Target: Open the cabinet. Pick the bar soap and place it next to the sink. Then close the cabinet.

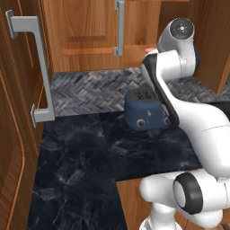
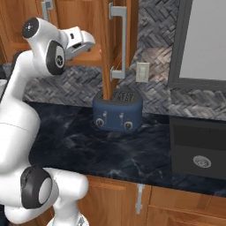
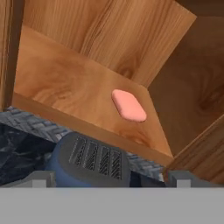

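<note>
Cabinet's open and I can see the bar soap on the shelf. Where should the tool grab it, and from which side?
Grip the bar soap across its short width, at mid-length, fingers on the two long sides. It lies flat on the cabinet shelf, near the right-hand wall as the hand view frames it, with bare shelf in front. So probably come in from the open front and slightly above, over the toaster.

The warm-brown wooden wall cabinet [image 3: 87, 83] stands open; bare shelf lies all around the small salmon-pink bar soap [image 3: 128, 105]. The open door [image 2: 115, 39] flanks the opening on one side. The blue toaster [image 2: 117, 111] sits directly beneath on the veined black marble counter [image 2: 88, 145].
</note>
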